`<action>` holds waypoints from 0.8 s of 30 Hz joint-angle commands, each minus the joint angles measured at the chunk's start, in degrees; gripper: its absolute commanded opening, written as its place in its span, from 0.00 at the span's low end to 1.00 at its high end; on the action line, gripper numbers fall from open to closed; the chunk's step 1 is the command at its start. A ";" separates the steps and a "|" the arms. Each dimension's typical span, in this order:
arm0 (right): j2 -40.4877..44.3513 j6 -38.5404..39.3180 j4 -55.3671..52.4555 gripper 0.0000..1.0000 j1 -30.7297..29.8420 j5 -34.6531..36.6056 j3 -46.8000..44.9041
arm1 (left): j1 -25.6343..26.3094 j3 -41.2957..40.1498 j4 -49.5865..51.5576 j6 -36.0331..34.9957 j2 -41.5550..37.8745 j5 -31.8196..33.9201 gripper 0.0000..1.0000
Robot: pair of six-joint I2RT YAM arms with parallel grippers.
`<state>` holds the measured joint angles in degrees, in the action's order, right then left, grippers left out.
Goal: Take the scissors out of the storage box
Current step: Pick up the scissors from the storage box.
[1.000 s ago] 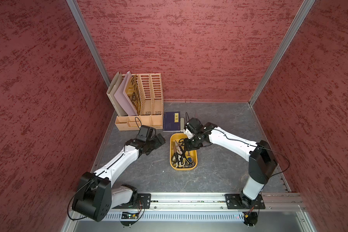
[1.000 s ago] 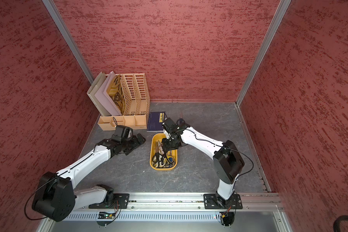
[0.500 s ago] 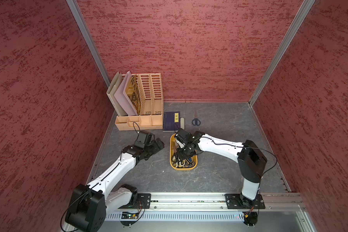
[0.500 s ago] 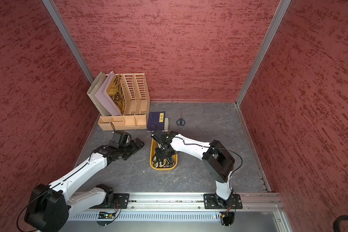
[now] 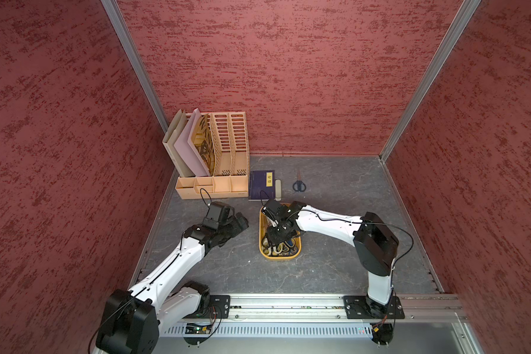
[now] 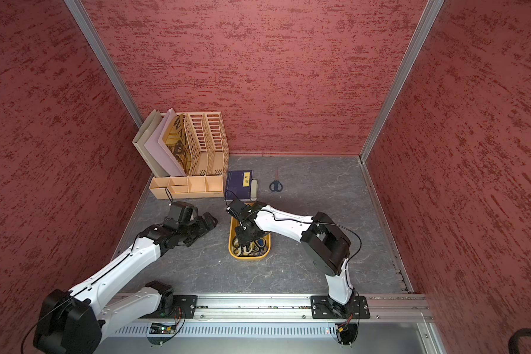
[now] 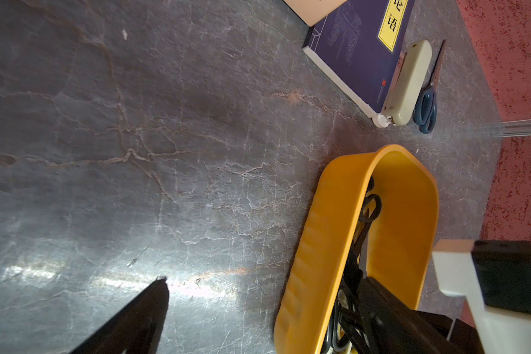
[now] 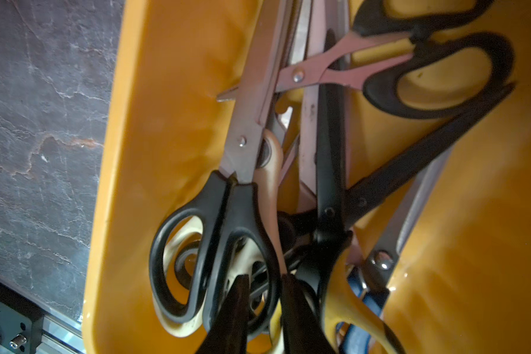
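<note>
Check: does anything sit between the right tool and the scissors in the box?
Nothing visible: the right tool straddles a handle loop of the black-handled scissors, which lie atop a cream-handled pair in the storage box.

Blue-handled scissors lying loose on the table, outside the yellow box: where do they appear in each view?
In a top view: blue-handled scissors right of the dark blue book, past the cream bar.
In a top view: same place.
Left wrist: just beyond the cream bar, at.
Right wrist: not in it.
Shared landmark: the dark blue book.
</note>
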<state>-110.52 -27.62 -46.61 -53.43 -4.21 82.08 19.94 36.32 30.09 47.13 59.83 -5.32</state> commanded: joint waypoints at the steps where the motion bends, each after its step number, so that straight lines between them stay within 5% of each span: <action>1: -1.41 -0.24 0.37 0.17 -0.32 2.41 0.89 | 0.05 -0.28 0.73 0.05 -0.48 1.26 1.00; 13: 3.35 0.16 -1.37 0.01 -0.36 2.36 0.33 | 0.08 -0.23 0.81 0.87 -1.33 1.32 1.00; 24: 13.39 1.54 -5.52 0.00 0.40 5.82 -2.00 | 0.09 5.06 0.19 -1.76 2.66 1.46 1.00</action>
<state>-99.04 -27.18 -50.09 -53.39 -1.78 80.20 19.94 38.61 30.83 47.40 60.99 -4.38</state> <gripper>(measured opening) 0.083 0.996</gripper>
